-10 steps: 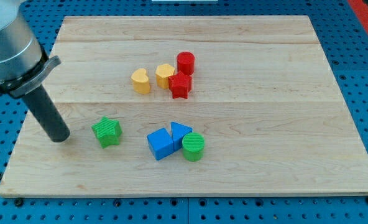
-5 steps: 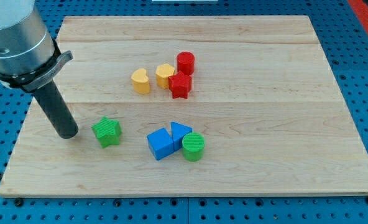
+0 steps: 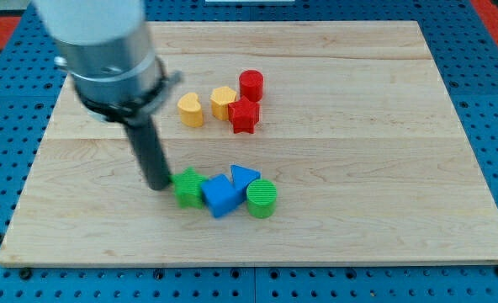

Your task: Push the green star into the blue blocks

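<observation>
The green star (image 3: 188, 188) lies on the wooden board (image 3: 358, 126), touching the left side of a blue cube (image 3: 221, 195). A second blue block (image 3: 243, 178), wedge-like, sits just behind and to the right of the cube. My tip (image 3: 159, 185) is at the star's left side, touching it or nearly so. The dark rod rises from there to the grey arm at the view's upper left.
A green cylinder (image 3: 262, 199) touches the blue blocks on their right. Near the board's middle top are a yellow heart (image 3: 190, 109), a yellow hexagon (image 3: 224, 101), a red star (image 3: 243, 115) and a red cylinder (image 3: 251, 85), clustered together.
My tip has swept to the view's right and pushed the green star right, from a gap away until it touches the blue cube. The cube has been nudged slightly right; the other blocks have stayed put.
</observation>
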`<state>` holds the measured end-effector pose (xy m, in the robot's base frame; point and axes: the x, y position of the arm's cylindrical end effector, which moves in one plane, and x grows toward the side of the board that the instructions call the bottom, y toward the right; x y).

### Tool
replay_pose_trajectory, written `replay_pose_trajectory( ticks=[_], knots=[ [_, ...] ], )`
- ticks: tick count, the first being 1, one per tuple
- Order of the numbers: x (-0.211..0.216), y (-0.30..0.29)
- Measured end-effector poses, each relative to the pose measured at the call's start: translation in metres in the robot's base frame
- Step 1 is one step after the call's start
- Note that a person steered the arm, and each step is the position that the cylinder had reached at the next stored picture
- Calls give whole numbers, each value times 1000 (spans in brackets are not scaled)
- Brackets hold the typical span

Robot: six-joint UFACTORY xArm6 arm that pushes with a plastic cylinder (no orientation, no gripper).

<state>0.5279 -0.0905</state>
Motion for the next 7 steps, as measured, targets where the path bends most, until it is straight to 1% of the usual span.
replay_pose_trajectory(
  ticks=[1, 2, 3, 4, 6, 7],
  knots=[
    [8, 9],
    [-5, -48],
    [72, -46],
    [89, -36],
    [91, -12],
    [91, 57]
  ],
)
